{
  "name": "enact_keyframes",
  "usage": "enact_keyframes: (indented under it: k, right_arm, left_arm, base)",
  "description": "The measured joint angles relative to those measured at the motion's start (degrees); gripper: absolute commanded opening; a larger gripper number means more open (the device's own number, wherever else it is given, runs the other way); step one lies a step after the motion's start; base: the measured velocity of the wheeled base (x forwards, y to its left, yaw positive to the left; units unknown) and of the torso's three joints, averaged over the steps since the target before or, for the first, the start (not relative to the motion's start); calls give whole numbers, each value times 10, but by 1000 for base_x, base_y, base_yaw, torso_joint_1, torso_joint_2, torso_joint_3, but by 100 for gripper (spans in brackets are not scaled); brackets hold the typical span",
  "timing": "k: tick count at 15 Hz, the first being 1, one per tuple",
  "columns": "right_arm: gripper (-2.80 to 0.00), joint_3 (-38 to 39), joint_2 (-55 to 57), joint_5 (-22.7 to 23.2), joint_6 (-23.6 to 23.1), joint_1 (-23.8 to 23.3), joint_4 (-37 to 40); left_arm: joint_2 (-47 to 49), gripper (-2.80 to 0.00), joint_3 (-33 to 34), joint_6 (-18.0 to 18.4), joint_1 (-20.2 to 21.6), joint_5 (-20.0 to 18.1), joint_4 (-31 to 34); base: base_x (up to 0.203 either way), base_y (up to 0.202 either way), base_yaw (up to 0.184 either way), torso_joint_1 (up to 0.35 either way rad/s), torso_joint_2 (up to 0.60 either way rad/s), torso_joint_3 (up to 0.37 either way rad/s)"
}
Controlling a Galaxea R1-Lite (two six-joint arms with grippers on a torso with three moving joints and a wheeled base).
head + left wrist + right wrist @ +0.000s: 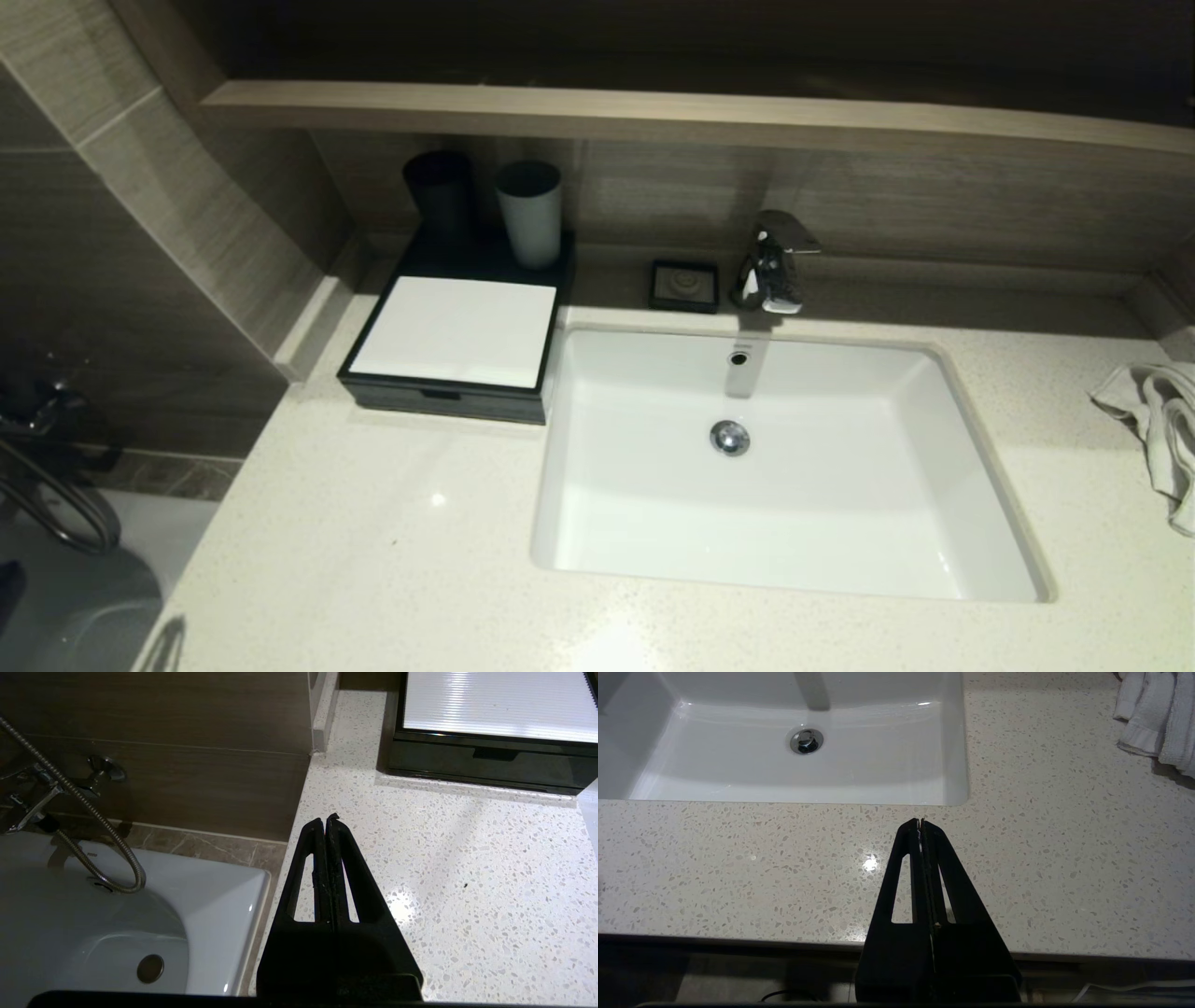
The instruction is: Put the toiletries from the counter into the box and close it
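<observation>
The black box (pixel 453 343) with its white top panel stands at the counter's (pixel 373 523) back left, its drawer front pushed in flush; it also shows in the left wrist view as the box (pixel 486 760). No toiletries show on the counter; they are out of view. My left gripper (pixel 325 821) hovers over the counter's left edge in front of the box, shut and empty. Over the counter's near edge, in front of the basin, my right gripper (pixel 920 822) is shut with nothing in it. Only the tip of my left gripper shows in the head view.
A dark cup (pixel 439 196) and a grey-white cup (pixel 529 213) stand on the box's back. A small black soap dish (pixel 684 285) and chrome tap (pixel 771 261) sit behind the white basin (pixel 980 523). A white towel (pixel 1158 429) lies at the right. A bathtub (pixel 210 914) lies left of the counter.
</observation>
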Motion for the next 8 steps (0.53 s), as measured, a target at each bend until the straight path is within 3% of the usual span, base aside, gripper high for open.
enact_keyframes:
  k: [8]
  right_arm:
    - [-280, 0, 0, -1, 0, 0, 0]
  left_arm:
    - [-173, -280, 1, 1, 4, -4, 153]
  base:
    - [0, 0, 0, 0, 0, 0]
